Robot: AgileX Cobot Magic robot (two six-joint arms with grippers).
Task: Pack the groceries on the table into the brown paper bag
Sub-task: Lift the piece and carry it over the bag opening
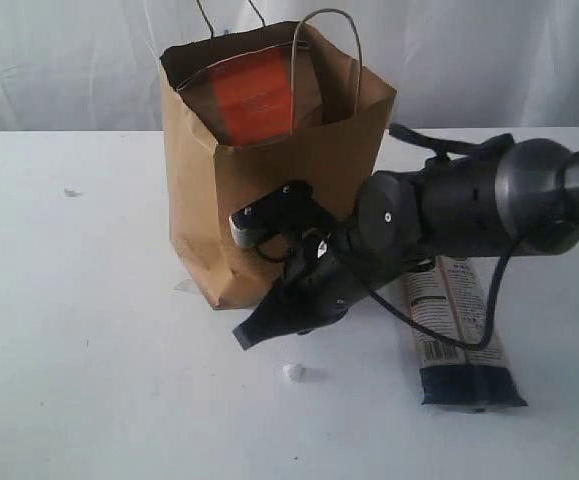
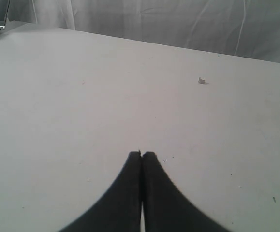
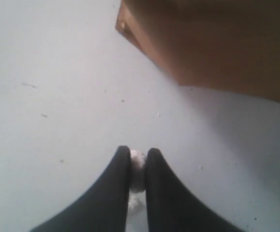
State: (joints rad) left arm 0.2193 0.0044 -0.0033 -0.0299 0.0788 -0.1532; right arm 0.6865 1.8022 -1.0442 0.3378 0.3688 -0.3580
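**Exterior view.** The brown paper bag [image 1: 219, 200] stands upright near the middle of the white worktop [image 1: 89, 330]. Its kraft paper is creased, its mouth is open, and thin cord handles rise from the rim. Inside, the brown pouch with orange label [image 1: 254, 95] shows only its upper part. To the bag's right the long dark pasta packet [image 1: 447, 305] lies flat, glossy, with a pale printed panel. The right arm [image 1: 469, 200] and a black cable cross it. The arm, built of rounded dark-grey housings, reaches across the bag's front and hides its lower right part. The right fingers [image 1: 264, 322] read as one dark wedge low over the worktop, and their gap cannot be made out from here. A white crumb [image 1: 291, 372] lies near them.

**Left wrist view.** The left fingers [image 2: 130, 183], smooth, matte black and tapering, are pressed together tip to tip above the faintly specked worktop [image 2: 81, 121]. A small crumb [image 2: 202, 80] lies well apart from them. Beyond the worktop hangs a pale, folded curtain [image 2: 178, 19].

**Right wrist view.** The right fingers [image 3: 115, 188] pinch a white lump [image 3: 137, 166], rough and rounded, between their tips. What it is made of is unclear. A blurred corner of the brown paper bag [image 3: 217, 48] rests on the worktop [image 3: 43, 121] nearby.
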